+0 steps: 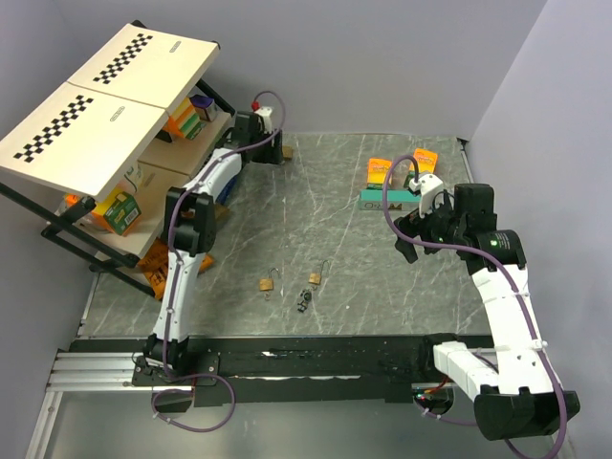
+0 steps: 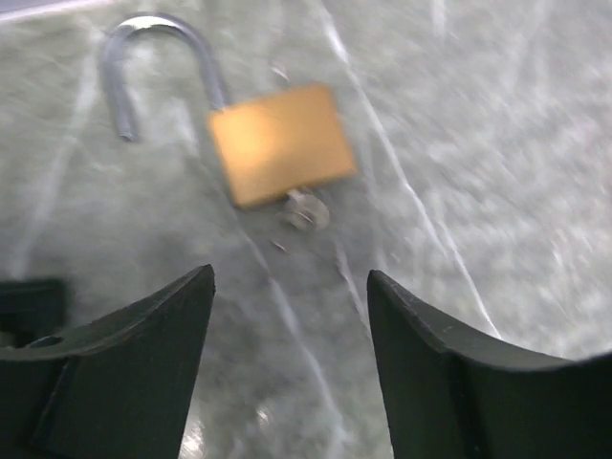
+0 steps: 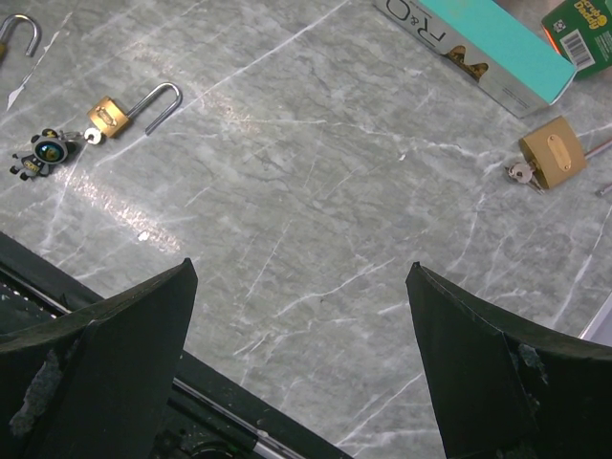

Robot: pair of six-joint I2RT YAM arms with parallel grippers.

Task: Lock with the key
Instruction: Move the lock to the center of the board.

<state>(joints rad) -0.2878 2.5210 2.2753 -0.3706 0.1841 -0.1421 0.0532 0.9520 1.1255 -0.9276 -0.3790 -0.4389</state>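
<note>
The key (image 1: 304,302), a tiny dark bunch on a ring, lies on the marble table (image 1: 363,277) near its front middle. It also shows in the right wrist view (image 3: 43,153). Two small brass padlocks (image 1: 267,284) (image 1: 315,278) with raised shackles lie just behind it. My left gripper (image 1: 274,156) is open at the far back, over another brass padlock (image 2: 277,143) whose shackle is open and which has a small key (image 2: 306,208) in its base. My right gripper (image 1: 413,234) is open and empty, held above the table's right side, far from the key bunch.
A teal box (image 1: 387,201) and orange packs (image 1: 381,170) lie at the back right. A shelf rack (image 1: 105,115) with boxes stands at the left. In the right wrist view a brass padlock (image 3: 553,153) with a key in it lies by the teal box (image 3: 488,43).
</note>
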